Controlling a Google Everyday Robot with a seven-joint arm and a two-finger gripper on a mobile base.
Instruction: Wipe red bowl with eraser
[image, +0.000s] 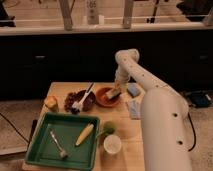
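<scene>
The red bowl sits on the wooden table, right of centre toward the back. My gripper reaches down from behind over the bowl's right rim. It is shut on the eraser, a small tan block, whose lower face rests inside the right part of the bowl. The arm runs up and back from there, then down the right side of the view.
A maroon bowl with a white utensil stands left of the red bowl, with an orange-yellow chunk further left. A blue block and a pale packet lie to the right. A green tray with corn, a green fruit and a white cup stand in front.
</scene>
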